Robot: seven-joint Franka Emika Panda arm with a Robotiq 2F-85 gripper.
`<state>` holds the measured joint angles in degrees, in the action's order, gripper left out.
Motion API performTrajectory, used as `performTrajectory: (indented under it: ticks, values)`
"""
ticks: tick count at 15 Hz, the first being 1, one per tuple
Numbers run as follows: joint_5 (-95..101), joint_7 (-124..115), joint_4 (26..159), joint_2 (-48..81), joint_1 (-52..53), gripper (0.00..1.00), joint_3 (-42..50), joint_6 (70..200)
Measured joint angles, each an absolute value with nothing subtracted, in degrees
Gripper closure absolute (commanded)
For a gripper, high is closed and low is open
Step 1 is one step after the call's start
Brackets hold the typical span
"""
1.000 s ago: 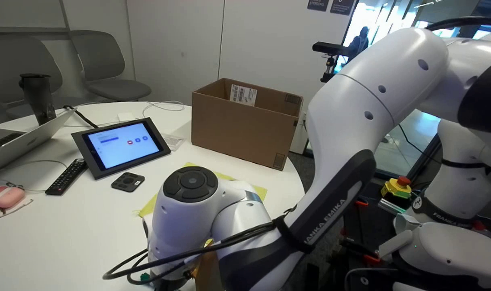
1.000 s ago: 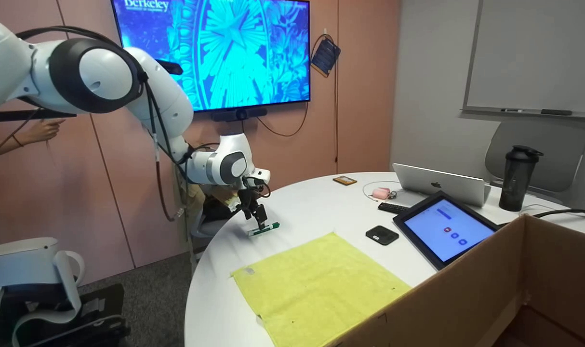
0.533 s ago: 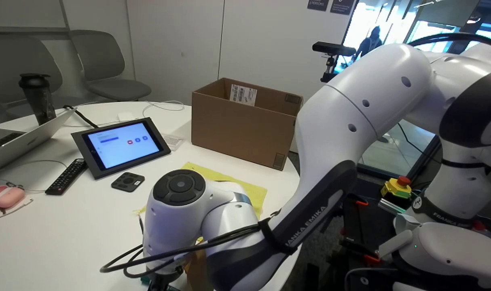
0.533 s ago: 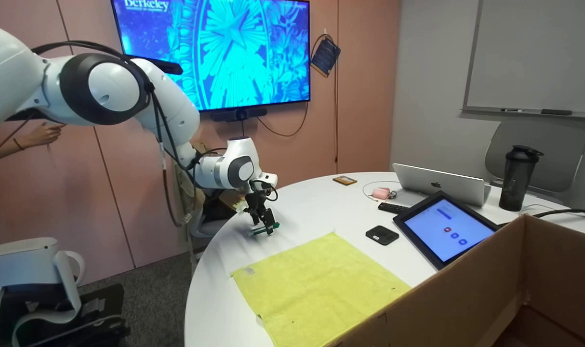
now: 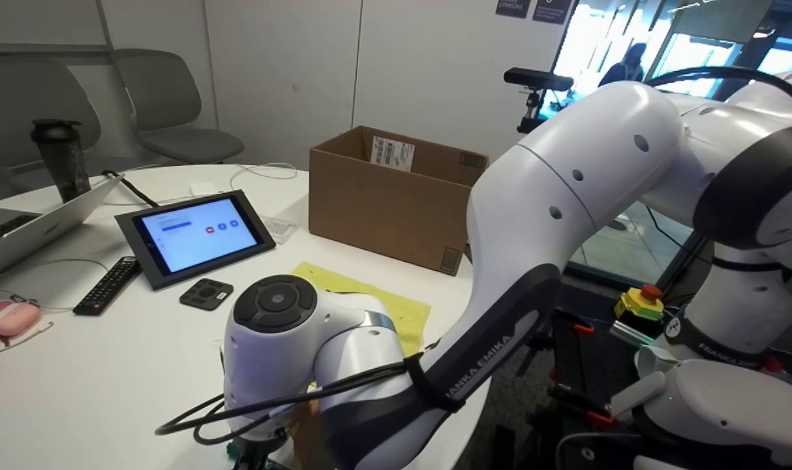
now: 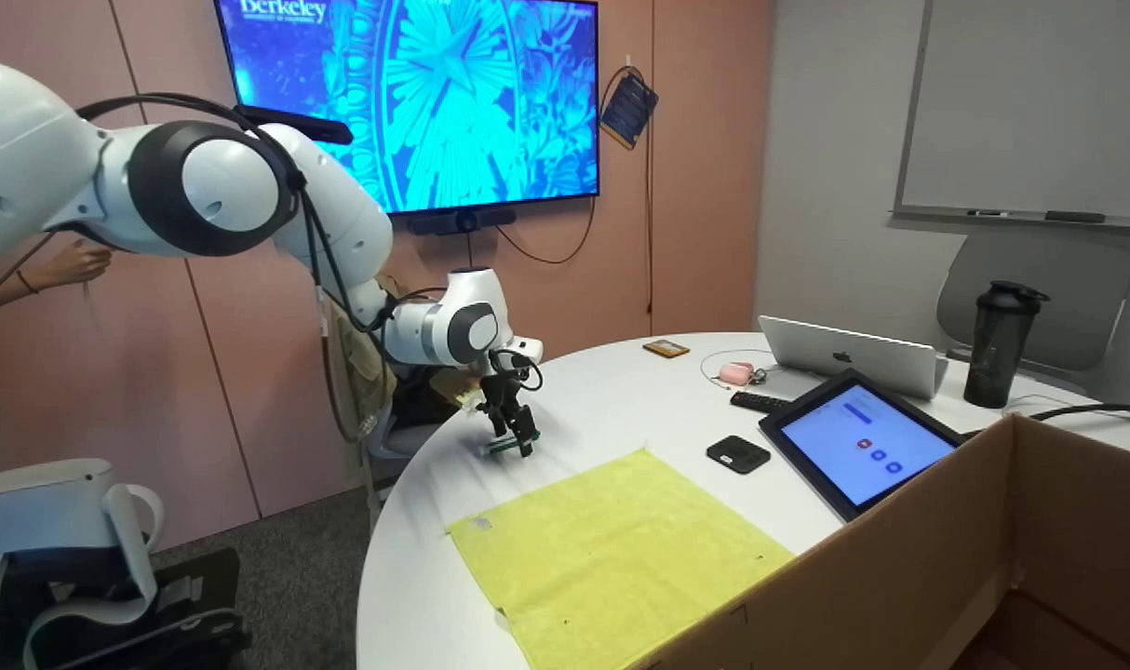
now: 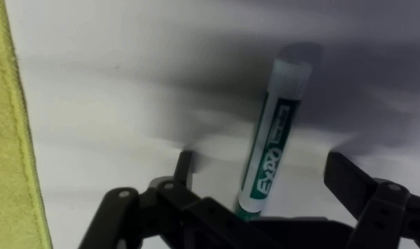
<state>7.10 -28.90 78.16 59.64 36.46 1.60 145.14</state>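
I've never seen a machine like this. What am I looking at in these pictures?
The big white, jointed machine is a robot arm. Two pictures come from cameras standing outside it; the close-up is from its wrist camera. On the white table lie a yellow cloth and a green Expo marker; a cardboard box, a laptop and a tablet-like screen are there too. The arm ends in a black pincer, a kind of mechanical hand. It is open: the marker lies between its two sides with gaps showing, so nothing is held.
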Motion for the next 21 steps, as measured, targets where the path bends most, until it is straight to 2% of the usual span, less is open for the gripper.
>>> performTrajectory:
  ticks: [8, 9, 11, 21]
  values:
    - [6.18, -29.42, 75.91, 59.45, 35.89, 0.95, 1.66, 140.8]
    - [5.93, -29.53, 75.77, 59.34, 35.86, 0.97, 1.62, 140.42]
    - [5.78, -29.85, 75.74, 59.2, 35.72, 0.93, 1.63, 139.38]
    - [5.79, -29.88, 79.57, 53.82, 33.6, 0.93, 2.08, 138.1]
